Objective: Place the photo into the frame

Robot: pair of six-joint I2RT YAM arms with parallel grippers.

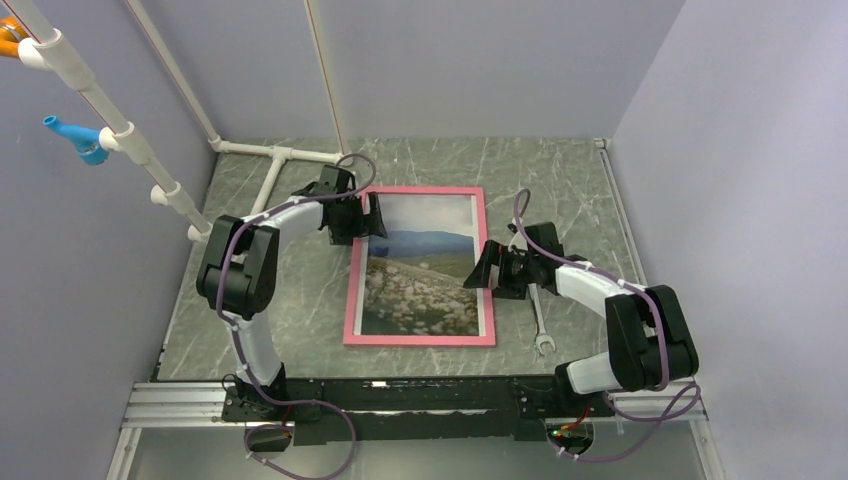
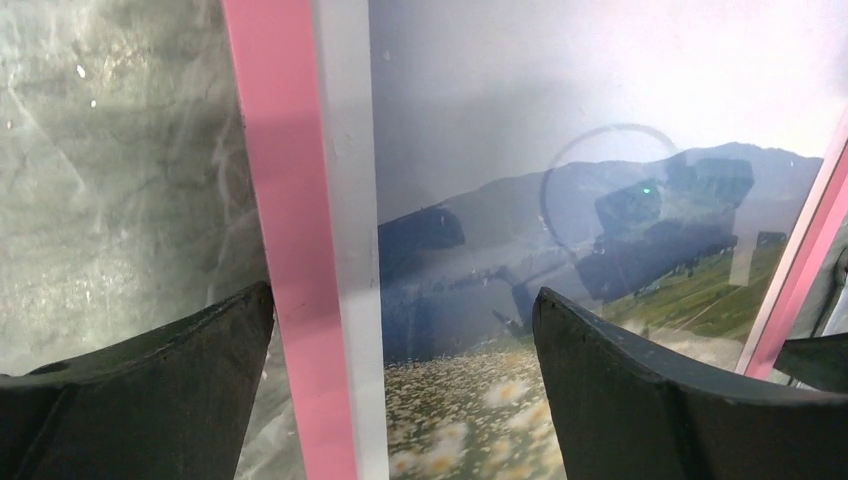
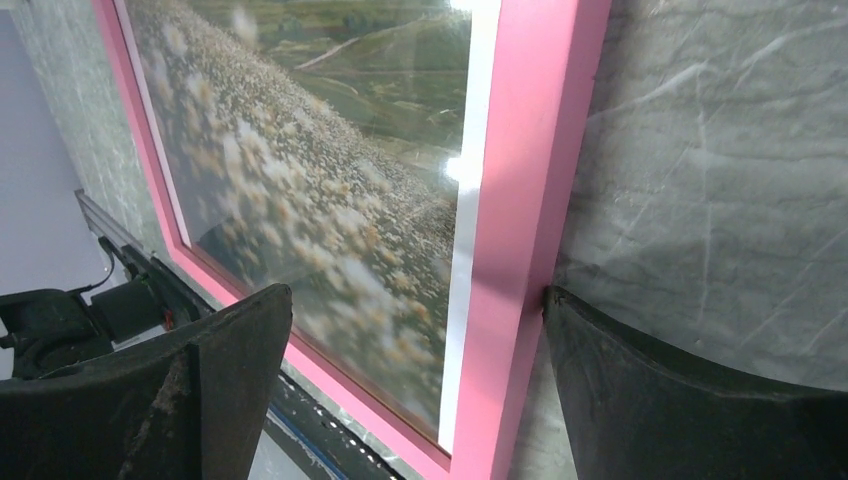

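Marbled grey-green table [image 1: 300, 310] fills the middle of the overhead view, with pale lavender walls closing it in on three sides and white pipes [image 1: 272, 168] at the upper left. At the centre lies the frame [image 1: 425, 189], flat on the table, its narrow pink rails forming an upright rectangle. The photo [image 1: 420, 270] sits inside it, face up: pale sky at the top, blue hills across the middle, a flowery field below, with a thin white border showing just inside the pink.

Left of the frame's upper corner, the left gripper [image 1: 365, 215] hangs over the left rail. Its wrist view shows the two dark fingers [image 2: 150, 380] spread wide – one over bare marble at the lower left, the other over the print at the lower right, with the pink rail running up between them. They pinch nothing.

At the middle of the frame's right side, the right gripper [image 1: 487, 268] sits the same way, fingers [image 3: 680, 390] wide apart and straddling the right rail. Whether any fingertip touches the frame or table cannot be told.

A metal wrench [image 1: 541, 330] lies on the marble just right of the frame's lower half, partly under the right arm.
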